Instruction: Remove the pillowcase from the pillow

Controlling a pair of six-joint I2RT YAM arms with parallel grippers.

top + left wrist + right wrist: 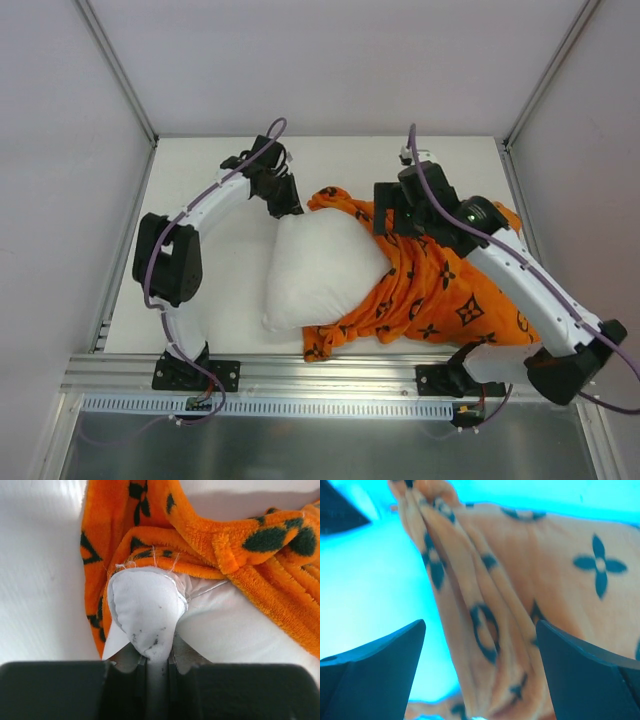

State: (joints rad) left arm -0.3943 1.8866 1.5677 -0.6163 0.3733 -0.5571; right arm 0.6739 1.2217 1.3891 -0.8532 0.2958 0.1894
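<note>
Pillow: your pillow [320, 270] lies about mid-table [200, 190], somewhat closer to the near edge than to the far one. Only its left part shows bare and white.
Pillowcase: the pillowcase [440, 290] is on the pillow's right part, rumpled into deep folds and spreading toward the table's right edge. One orange strip runs along the pillow's far side as far as its far-left corner. Another curls under the near side, close to the table's near edge.
Left gripper: your left gripper [285, 205] sits at the pillow's far-left corner. Its fingers are pressed together on the white corner fabric. In the left wrist view that corner bulges up from between them, flecked with small dark specks, and the orange hem lies right against it on the far side.
Right gripper: your right gripper [392, 225] hangs over the far part of the pillowcase, just right of the bare white area. Its fingers stand wide apart with nothing pinched. The right wrist view is blurred and shows folds of orange cloth below the gap. You cannot tell from it whether the tips touch the cloth.
Arms: your left arm curves along the table's left side. Your right arm reaches in from the near-right corner, passing above the pillowcase.
</note>
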